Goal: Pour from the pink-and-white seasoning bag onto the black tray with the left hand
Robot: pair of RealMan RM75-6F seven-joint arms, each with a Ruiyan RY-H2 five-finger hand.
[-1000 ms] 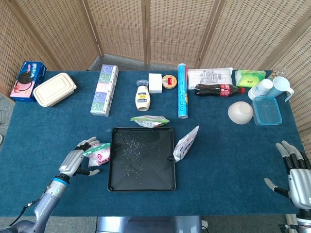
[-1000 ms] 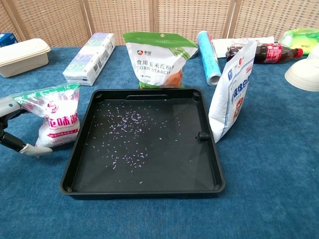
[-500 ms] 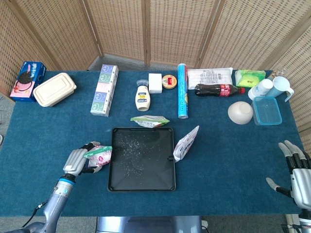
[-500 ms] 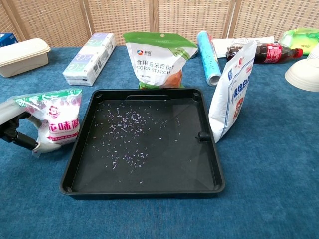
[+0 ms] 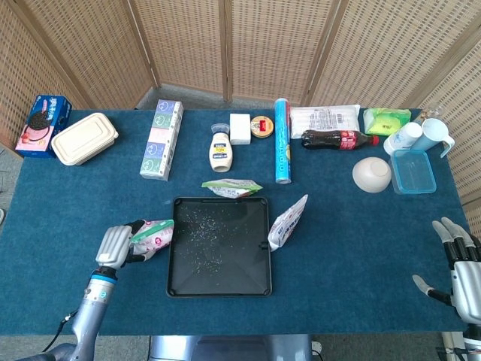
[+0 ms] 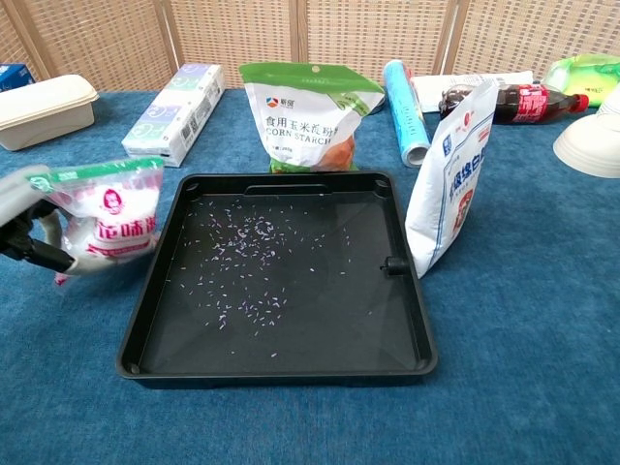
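1. We saw the left hand (image 5: 114, 246) closed around the pink-and-white seasoning bag (image 5: 154, 235), fingers wrapped over its left side, at the left edge of the black tray (image 5: 219, 286).
2. In the chest view, we found the same bag (image 6: 108, 215) off the cloth and tilted, its green-edged top leaning toward the tray (image 6: 281, 363) but not yet over the rim; only part of the left hand (image 6: 24, 237) showed at the frame's left border.
3. We noted the left forearm running up from the table's near edge, the hand low over the blue table (image 5: 338, 248).
4. We saw the right hand (image 5: 458, 259) at the table's near right corner, fingers spread and holding nothing, well apart from the tray.
5. We counted pale flecks scattered over the tray floor, mostly toward its back half.
6. We recorded a corn starch bag (image 6: 305, 116) standing just behind the tray and a white-and-blue bag (image 6: 448, 179) leaning against its right rim.
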